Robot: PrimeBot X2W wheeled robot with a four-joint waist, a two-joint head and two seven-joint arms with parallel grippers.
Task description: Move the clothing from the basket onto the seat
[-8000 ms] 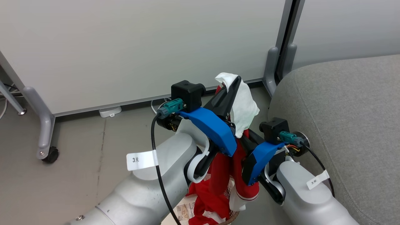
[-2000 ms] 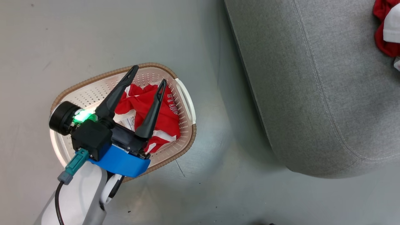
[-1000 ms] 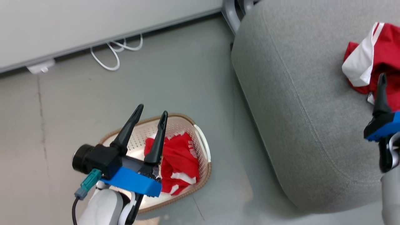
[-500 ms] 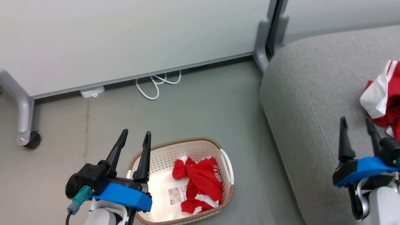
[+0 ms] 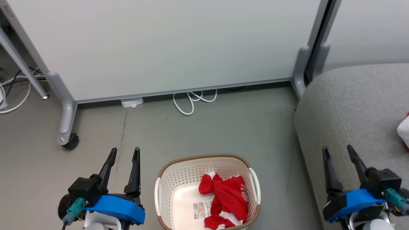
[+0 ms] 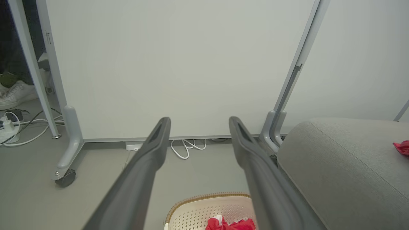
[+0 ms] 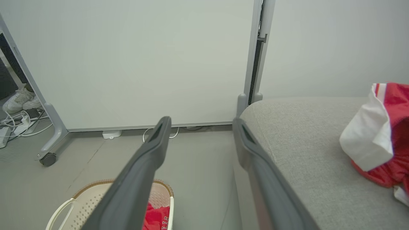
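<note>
Between trips: my left claw (image 5: 125, 150) and right claw (image 5: 337, 148) hang spread and empty, one red garment (image 5: 227, 199) lies in the basket (image 5: 204, 157), another garment (image 7: 383, 127) on the seat (image 5: 351, 105), so next I'd reach into the basket.

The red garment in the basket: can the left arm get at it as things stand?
Probably yes: the left gripper hangs open beside the basket, and nothing covers the red garment lying inside.
</note>
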